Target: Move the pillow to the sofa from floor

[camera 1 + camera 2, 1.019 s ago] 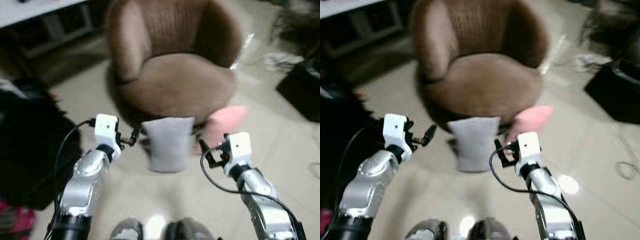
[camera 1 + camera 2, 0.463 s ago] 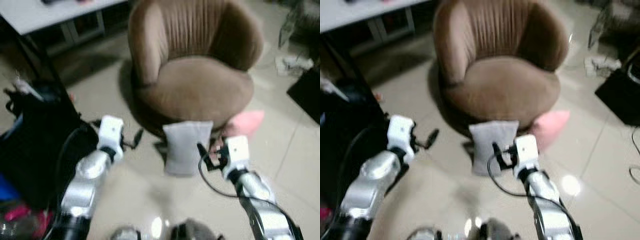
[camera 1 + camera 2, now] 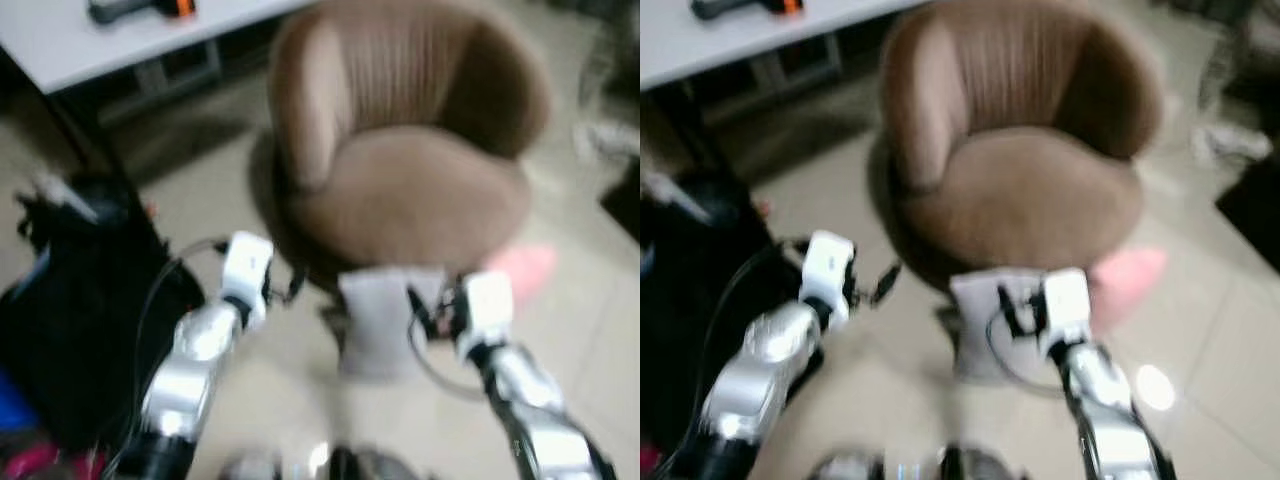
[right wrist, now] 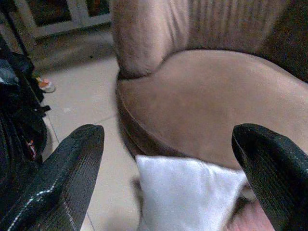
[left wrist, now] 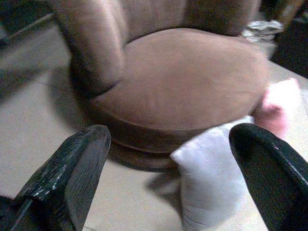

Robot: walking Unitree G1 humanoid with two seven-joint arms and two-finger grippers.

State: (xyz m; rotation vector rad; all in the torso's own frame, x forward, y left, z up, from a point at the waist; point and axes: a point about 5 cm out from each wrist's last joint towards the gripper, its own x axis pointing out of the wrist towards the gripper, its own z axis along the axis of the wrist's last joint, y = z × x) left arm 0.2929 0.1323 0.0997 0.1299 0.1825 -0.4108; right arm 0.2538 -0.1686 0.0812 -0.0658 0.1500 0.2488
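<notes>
A pale tiled floor (image 3: 270, 400) spreads before us in the eye views, with a white worktop (image 3: 120, 40) at the far left and a black bag (image 3: 80, 310) on the left. A round brown fabric armchair (image 3: 410, 170) stands ahead. The grey-white square pillow (image 3: 385, 320) stands upright on the floor against its base, a pink cushion (image 3: 520, 265) just beside it. Our left pincer (image 3: 293, 285) hovers left of the pillow; our right pincer (image 3: 1015, 310) is in front of the pillow.

In the left wrist view, its black fingers (image 5: 72, 168) are spread wide, grasping nothing.

In the right wrist view, those fingers (image 4: 67, 163) are likewise parted, with the pillow between them.
</notes>
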